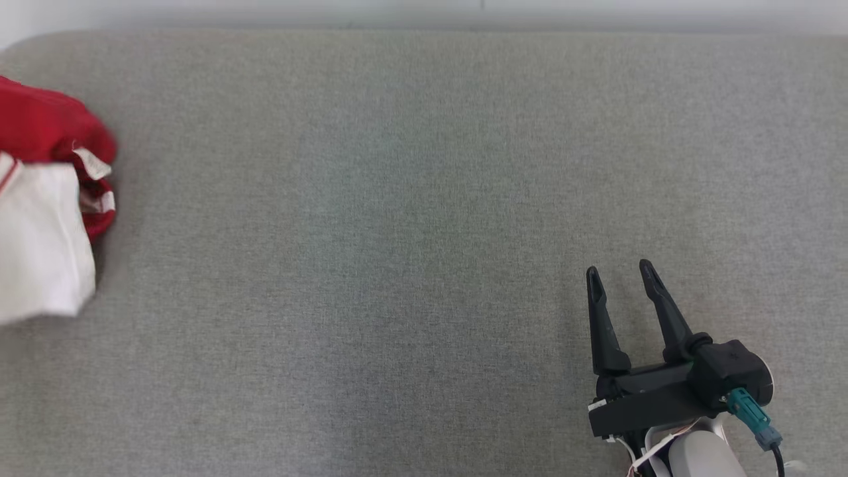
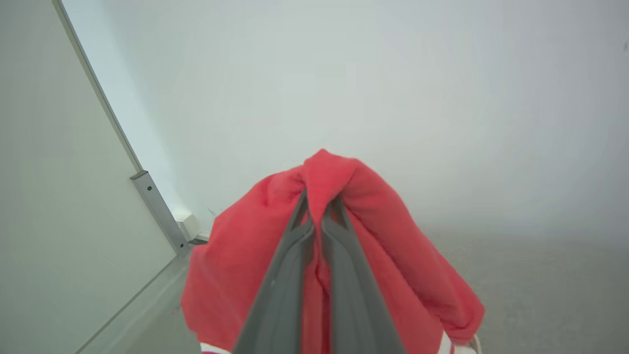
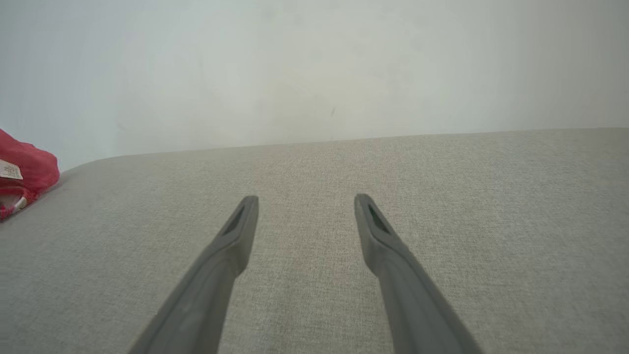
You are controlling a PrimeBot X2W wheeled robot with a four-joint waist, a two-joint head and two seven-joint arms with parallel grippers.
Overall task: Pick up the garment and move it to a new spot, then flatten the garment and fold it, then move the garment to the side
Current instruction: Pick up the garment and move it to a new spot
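The garment (image 1: 46, 212) is red with white parts and a small white label, bunched at the left edge of the grey padded table (image 1: 424, 199). In the left wrist view my left gripper (image 2: 319, 206) is shut on a fold of the red garment (image 2: 393, 255), and the cloth drapes over both fingers and hangs down on each side. The garment (image 3: 24, 172) also shows at the far left of the right wrist view. My right gripper (image 1: 623, 273) stands open low at the right of the table, its fingers (image 3: 241, 226) spread over bare fabric with nothing between them.
A pale wall (image 1: 424, 13) runs along the table's far edge. In the left wrist view a metal-framed panel (image 2: 157, 206) stands at the left, close to the raised cloth.
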